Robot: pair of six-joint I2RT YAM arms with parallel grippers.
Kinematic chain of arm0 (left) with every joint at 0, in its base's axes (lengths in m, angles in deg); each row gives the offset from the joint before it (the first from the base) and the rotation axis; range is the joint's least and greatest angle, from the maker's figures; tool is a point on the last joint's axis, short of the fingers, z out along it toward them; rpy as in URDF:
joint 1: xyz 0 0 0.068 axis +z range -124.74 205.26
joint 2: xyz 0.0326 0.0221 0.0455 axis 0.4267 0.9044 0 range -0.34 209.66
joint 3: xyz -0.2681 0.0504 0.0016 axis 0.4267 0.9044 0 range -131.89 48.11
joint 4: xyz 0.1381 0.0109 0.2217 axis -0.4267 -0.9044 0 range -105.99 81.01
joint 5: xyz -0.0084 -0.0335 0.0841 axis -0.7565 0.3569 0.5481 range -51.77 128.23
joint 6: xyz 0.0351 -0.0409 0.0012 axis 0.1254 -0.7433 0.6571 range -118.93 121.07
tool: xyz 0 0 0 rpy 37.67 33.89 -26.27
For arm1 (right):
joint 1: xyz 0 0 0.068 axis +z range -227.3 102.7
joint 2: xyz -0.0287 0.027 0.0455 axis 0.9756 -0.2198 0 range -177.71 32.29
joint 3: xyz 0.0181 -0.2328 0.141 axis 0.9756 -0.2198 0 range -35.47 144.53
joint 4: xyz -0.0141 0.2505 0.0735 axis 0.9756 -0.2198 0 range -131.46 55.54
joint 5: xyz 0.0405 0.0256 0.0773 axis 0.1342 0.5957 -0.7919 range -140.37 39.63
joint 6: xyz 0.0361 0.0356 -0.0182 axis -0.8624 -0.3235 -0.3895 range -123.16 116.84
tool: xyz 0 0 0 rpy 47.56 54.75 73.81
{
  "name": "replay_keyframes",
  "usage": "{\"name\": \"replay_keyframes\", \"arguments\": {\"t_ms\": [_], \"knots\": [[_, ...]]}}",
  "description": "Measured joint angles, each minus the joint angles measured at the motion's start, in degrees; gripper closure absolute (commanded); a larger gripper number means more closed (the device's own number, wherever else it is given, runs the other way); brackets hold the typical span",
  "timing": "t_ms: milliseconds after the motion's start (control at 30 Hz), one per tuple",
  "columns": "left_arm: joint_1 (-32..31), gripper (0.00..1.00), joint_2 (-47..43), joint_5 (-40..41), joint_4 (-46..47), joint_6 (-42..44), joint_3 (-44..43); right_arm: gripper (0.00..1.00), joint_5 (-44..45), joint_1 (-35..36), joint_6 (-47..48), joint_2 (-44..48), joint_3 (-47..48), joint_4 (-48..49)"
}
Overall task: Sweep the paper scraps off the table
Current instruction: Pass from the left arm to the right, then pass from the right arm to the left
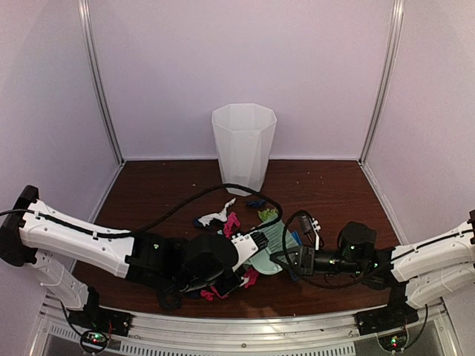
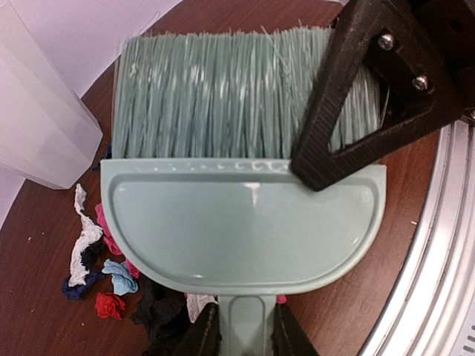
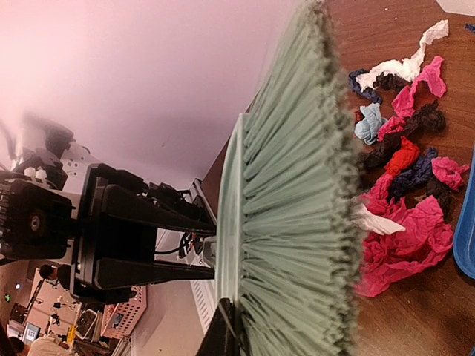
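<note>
The left gripper [image 2: 243, 335] clamps narrowly on the handle of the mint-green brush [image 2: 245, 222], whose bristles point straight away from it. Well below the raised brush, the paper scraps [image 3: 404, 185] lie on the tabletop [image 3: 415, 319] in a ragged band, its long axis parallel to the bristle row. The right gripper [image 1: 286, 261] is closed at the brush's corner.

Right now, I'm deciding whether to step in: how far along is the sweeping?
Not done yet: the paper scraps still lie spread on the table beside the blue dustpan. In hand: the left hand grips the brush by its handle, the right hand is closed on its corner, bristles above the scraps. Left: every scrap I can see is on the wood, none in the visible dustpan edge.
</note>
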Motion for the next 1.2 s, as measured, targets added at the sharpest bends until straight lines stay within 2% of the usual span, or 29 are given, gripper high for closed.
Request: {"name": "replay_keyframes", "arguments": {"t_ms": [100,233,367,400,533,933,1067,1200], "knots": [[-0.11,0.46,-0.02,0.39,0.76,-0.48,0.02,1.00,-0.15,0.04,0.50,1.09,0.00,-0.63],[-0.11,0.29,-0.52,0.76,1.53,-1.57,0.02,1.00,-0.11,0.04,1.25,3.58,-0.09,-1.18],[-0.11,0.05,-2.05,1.29,2.32,-2.43,0.46,1.00,0.35,0.04,2.27,6.73,-0.55,-1.36],[-0.11,0.03,-2.71,1.53,2.69,-2.73,0.87,1.00,0.52,0.04,2.43,7.52,-0.74,-1.42],[-0.28,0.02,-6.43,3.76,3.72,-4.57,3.21,1.00,1.84,0.04,3.52,10.67,-2.10,-1.75],[-0.31,0.02,-18.99,20.48,2.82,-14.73,10.16,1.00,10.40,0.04,7.74,24.65,-6.95,-3.06],[-0.20,0.02,-20.24,20.13,2.40,-18.16,10.23,1.00,11.54,0.04,8.50,25.62,-7.91,-0.13],[-0.20,0.02,-21.64,15.93,5.68,-18.62,10.75,1.00,11.21,0.04,8.83,23.78,-8.41,4.79]]}}
